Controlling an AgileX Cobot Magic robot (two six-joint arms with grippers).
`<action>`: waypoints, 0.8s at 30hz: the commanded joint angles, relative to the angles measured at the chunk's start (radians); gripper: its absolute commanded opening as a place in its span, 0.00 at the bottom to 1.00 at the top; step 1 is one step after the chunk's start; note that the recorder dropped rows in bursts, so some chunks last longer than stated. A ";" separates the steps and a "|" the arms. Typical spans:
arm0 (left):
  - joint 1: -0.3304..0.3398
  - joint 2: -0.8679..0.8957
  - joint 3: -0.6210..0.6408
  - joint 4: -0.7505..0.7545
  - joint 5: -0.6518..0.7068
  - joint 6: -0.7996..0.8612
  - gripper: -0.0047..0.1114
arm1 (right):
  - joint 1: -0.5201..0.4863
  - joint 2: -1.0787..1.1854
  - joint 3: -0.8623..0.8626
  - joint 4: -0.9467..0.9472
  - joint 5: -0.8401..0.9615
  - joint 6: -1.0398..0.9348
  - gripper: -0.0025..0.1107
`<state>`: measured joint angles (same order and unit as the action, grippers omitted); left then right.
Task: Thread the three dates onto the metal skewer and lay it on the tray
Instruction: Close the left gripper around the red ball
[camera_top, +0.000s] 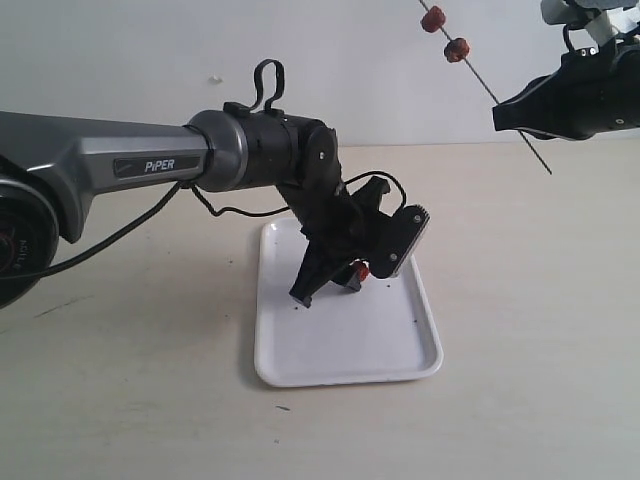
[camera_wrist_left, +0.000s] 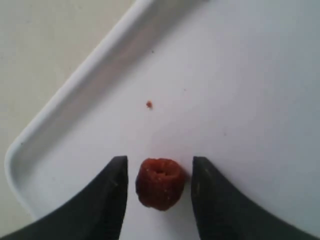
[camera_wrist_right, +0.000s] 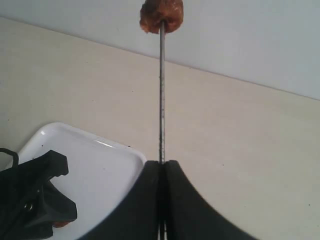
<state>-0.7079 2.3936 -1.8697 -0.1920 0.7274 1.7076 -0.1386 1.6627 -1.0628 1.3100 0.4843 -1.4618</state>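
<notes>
One dark red date (camera_wrist_left: 160, 183) lies on the white tray (camera_wrist_left: 80, 90), between the two fingers of my left gripper (camera_wrist_left: 159, 181), which is open with a small gap on each side of the fruit. In the exterior view that gripper (camera_top: 352, 272) is low over the tray (camera_top: 345, 355), with the date (camera_top: 360, 270) peeking out red. My right gripper (camera_wrist_right: 161, 164) is shut on the thin metal skewer (camera_wrist_right: 161, 90), held high at the upper right. Two dates (camera_top: 433, 19) (camera_top: 457, 49) sit threaded on the skewer (camera_top: 515, 128); the right wrist view shows one threaded date (camera_wrist_right: 161, 15).
A tiny red crumb (camera_wrist_left: 149, 104) lies on the tray near the date. Small dark specks (camera_top: 416, 321) dot the tray. The left arm's grey body (camera_top: 120, 165) and its black cable (camera_top: 130, 228) stretch across the beige table (camera_top: 540, 330) on the left.
</notes>
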 joint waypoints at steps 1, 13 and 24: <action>0.000 0.005 -0.005 0.006 0.001 -0.029 0.39 | -0.006 -0.009 -0.001 0.013 0.007 -0.013 0.02; 0.000 0.005 -0.005 0.006 0.012 -0.033 0.35 | -0.006 -0.009 -0.001 0.023 0.007 -0.015 0.02; 0.000 0.005 -0.005 -0.001 0.013 -0.044 0.27 | -0.006 -0.009 -0.001 0.044 0.007 -0.029 0.02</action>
<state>-0.7079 2.3936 -1.8697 -0.1920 0.7330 1.6752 -0.1386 1.6627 -1.0628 1.3385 0.4843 -1.4776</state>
